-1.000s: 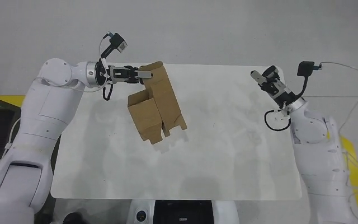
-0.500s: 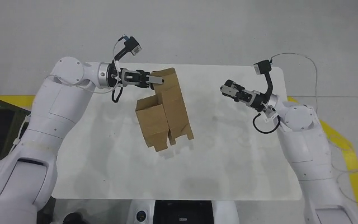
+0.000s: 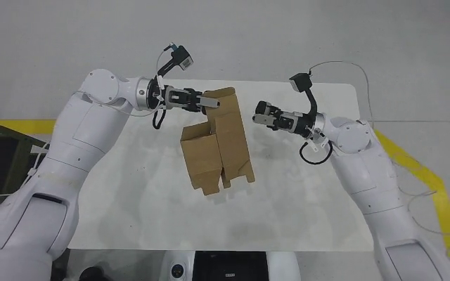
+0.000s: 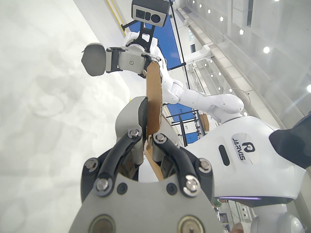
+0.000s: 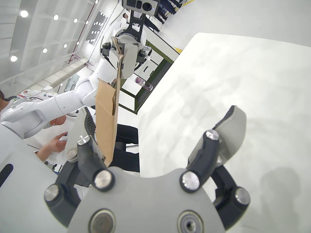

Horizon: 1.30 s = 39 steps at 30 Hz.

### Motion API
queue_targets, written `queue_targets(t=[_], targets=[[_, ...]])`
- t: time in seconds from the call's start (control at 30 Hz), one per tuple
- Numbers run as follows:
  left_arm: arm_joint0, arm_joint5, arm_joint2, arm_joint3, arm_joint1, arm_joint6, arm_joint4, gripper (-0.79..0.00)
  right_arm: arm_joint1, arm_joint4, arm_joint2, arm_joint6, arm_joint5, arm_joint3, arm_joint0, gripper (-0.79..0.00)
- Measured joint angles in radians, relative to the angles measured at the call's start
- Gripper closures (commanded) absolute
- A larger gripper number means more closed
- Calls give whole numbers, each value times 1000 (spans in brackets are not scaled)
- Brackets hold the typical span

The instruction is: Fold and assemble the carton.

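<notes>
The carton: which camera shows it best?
The top view: the whole carton shows, panels and flaps spread, with the left tool gripping one edge. Both wrist views catch it edge-on, as a thin brown strip; the left wrist view shows it pinched in its tool.

Lab hall: ceiling spotlights [image 4: 266, 49], yellow floor line [image 3: 28, 126].

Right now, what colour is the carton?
Plain brown cardboard carton, unprinted; it shows best in the top view.
</notes>
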Motion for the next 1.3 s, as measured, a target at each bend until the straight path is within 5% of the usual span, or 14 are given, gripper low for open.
queue_targets(t=[0.3, 0.43, 0.47, 0.77, 0.8, 1.03, 1.07, 1.1, 1.13, 1.3], targets=[[-21, -16, 21, 39, -17, 16, 14, 0, -17, 59, -75, 66, -29, 17, 52, -785], [-26, -19, 24, 44, -21, 19, 11, 0, -24, 83, -106, 91, -36, 22, 67, -542], [-26, -20, 23, 43, -22, 20, 10, 0, -25, 87, -110, 92, -37, 25, 69, -391], [-31, -31, 26, 21, -18, 30, 54, 0, -33, 119, -142, 121, -46, 42, 93, -179], [-31, -33, 27, 20, -18, 33, 59, 0, -34, 119, -144, 123, -46, 43, 95, -92], [-34, -34, 27, 14, -12, 34, 56, 0, -38, 173, -162, 128, -40, 57, 101, -15], [-35, -34, 26, 14, -11, 34, 55, -108, -39, 178, -165, 130, -38, 58, 101, 0], [-36, -35, 26, 14, -11, 34, 54, -314, -39, 180, -168, 132, -36, 59, 103, 0], [-37, -36, 24, 15, -10, 36, 49, -785, -39, 184, -171, 133, -35, 61, 104, 0], [-41, -43, 9, 29, -8, 43, 16, -785, -40, 193, -178, 132, -36, 69, 110, 0]])
